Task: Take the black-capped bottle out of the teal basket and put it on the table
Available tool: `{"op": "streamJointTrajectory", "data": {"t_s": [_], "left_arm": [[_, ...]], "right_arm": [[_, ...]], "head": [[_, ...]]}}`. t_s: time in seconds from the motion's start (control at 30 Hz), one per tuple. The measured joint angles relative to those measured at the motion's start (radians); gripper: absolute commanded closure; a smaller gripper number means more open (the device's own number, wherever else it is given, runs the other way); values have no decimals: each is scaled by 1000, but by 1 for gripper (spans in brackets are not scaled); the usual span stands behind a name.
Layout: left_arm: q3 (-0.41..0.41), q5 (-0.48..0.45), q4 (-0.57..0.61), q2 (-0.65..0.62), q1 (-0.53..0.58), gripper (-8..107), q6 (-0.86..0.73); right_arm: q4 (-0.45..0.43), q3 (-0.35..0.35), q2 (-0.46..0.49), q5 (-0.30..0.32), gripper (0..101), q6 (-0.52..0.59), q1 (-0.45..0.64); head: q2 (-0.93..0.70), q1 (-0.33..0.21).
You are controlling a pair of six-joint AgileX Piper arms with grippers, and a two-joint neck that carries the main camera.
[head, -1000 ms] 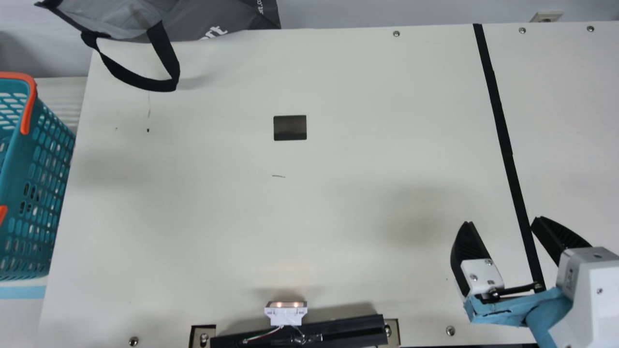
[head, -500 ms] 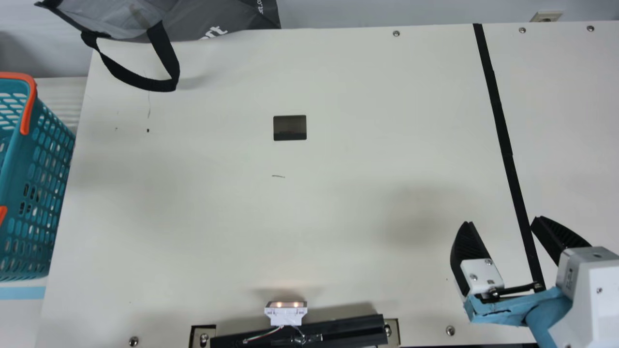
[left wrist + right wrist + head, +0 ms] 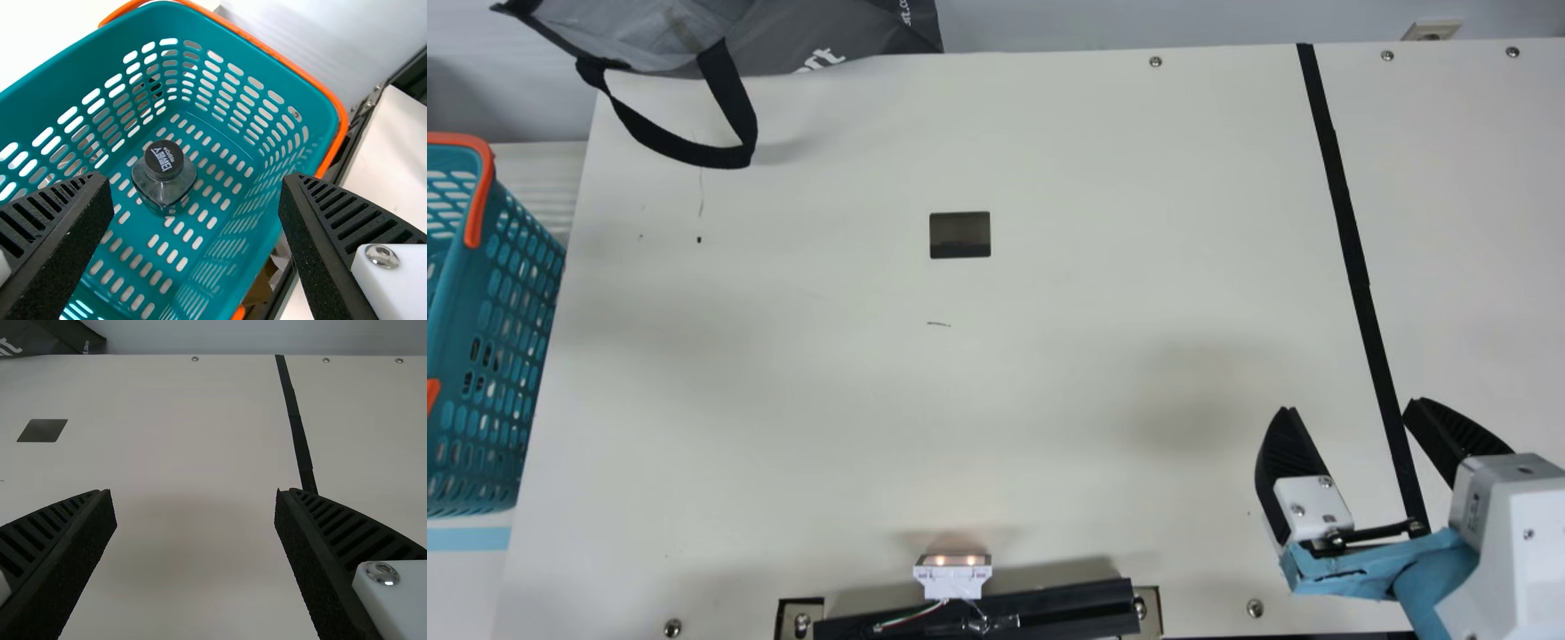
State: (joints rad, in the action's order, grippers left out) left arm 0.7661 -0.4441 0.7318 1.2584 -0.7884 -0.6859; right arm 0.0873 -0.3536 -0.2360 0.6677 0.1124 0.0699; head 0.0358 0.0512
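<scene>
Clear glassy black-capped bottle (image 3: 164, 177) upright in teal perforated plastic basket (image 3: 313, 107), ahead of and apart from left end effector (image 3: 195, 178), fingers spread. Right end effector (image 3: 1350, 406): spread.

Bottle (image 3: 164, 179) in basket (image 3: 461, 302) beside table (image 3: 1049, 356)

Left gripper (image 3: 195, 179), jaws wide apart, right gripper (image 3: 1351, 407) low in main view, jaws spread
</scene>
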Motion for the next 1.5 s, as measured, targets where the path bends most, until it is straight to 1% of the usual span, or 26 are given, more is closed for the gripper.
{"op": "streamJointTrajectory", "data": {"t_s": [0.2, 0.43, 0.8, 1.07, 1.5], "left_arm": [[40, -12, 2, 55, -19, -8, 12], [66, -5, -18, 105, -26, -8, 36], [78, 3, -41, 167, -23, -8, 68], [85, 31, -69, 226, -26, -8, 90], [107, 62, -59, 311, -49, -8, 75]], "right_arm": [[0, 0, 0, 0, 10, 0, 0], [0, 0, 0, 0, 10, 0, 0], [0, 0, 0, 0, 10, 0, 0], [2, 0, 0, -1, 10, 0, 0], [2, 0, 0, -1, 10, 0, 0]], "head": [[-5, 0], [0, 0], [0, 0], [0, 0], [0, 0]]}}
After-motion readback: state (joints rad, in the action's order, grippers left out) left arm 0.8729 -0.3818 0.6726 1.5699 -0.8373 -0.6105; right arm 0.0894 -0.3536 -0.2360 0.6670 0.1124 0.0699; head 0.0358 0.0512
